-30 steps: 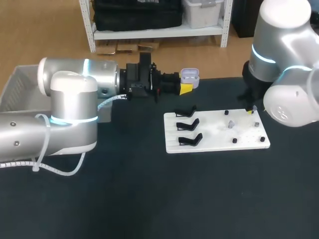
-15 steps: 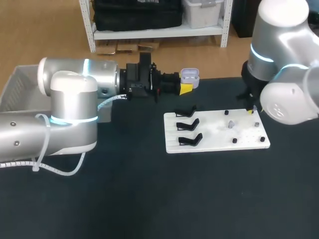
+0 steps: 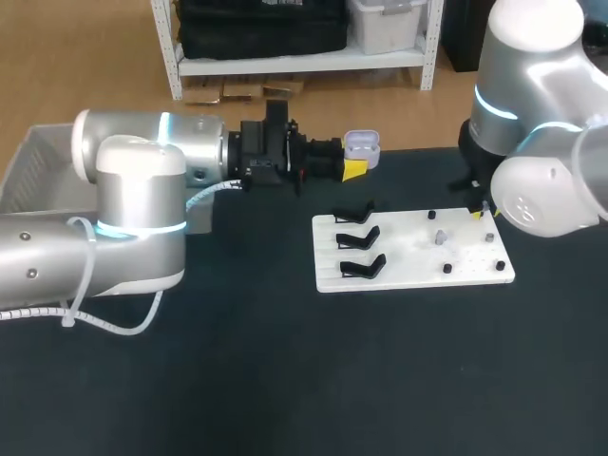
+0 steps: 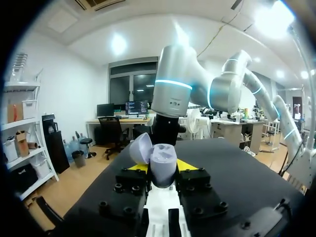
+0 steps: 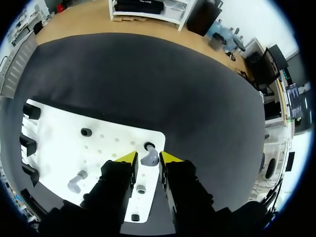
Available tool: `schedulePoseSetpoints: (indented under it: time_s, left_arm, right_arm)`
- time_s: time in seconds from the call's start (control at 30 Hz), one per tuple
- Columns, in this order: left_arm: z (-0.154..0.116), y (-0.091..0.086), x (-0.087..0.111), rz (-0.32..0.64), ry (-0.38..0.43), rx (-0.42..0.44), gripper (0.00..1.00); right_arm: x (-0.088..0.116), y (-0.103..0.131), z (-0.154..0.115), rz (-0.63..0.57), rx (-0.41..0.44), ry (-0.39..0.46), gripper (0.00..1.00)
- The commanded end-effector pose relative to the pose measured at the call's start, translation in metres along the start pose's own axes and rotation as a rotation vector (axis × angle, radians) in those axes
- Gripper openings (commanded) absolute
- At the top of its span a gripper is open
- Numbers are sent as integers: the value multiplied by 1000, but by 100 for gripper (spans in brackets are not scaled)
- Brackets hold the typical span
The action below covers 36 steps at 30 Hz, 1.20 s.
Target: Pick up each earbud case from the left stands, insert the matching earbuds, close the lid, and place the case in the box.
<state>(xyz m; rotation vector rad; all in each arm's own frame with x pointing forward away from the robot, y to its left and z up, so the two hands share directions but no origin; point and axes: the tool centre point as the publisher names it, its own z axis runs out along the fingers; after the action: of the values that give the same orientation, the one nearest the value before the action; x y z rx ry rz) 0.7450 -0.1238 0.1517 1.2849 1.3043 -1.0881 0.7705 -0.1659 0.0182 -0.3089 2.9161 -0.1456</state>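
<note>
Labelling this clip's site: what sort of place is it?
Probably a robotics lab test bench: a black-topped table, a white flat fixture plate with black stands, and a robot arm's left claw holding an open lilac earbud case.

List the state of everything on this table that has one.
case: lid open, held off the table
left gripper: shut on the case
right gripper: down at the board, grip unclear
near earbud: on the board, at the right gripper's tip
far earbud: on the board, untouched
stands: all three empty
</note>
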Motion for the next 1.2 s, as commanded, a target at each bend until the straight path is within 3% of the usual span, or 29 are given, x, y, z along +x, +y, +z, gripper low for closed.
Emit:
schedulePoseSetpoints:
  time_s: [0.03,0.07,0.13,0.4,0.63,0.8,0.93,1.2]
  left_arm:
    - [0,0,2,5,-7,-2,0]
    - [0,0,2,5,-7,-2,0]
    - [0,0,2,5,-7,-2,0]
    - [0,0,2,5,-7,-2,0]
    - [0,0,2,5,-7,-2,0]
    - [0,0,2,5,-7,-2,0]
    - [0,0,2,5,-7,-2,0]
    - [0,0,2,5,-7,-2,0]
  right_arm:
    - [-1,1,1,3,2,5,15]
    - [-1,0,1,5,3,6,14]
    - [0,0,1,6,5,9,0]
    - [3,-4,-12,15,32,0,0]
    - [7,-6,-61,73,26,-28,0]
    - [15,8,-100,53,57,-14,0]
    - [28,25,-127,75,15,22,0]
    - [62,56,-158,22,-19,61,0]
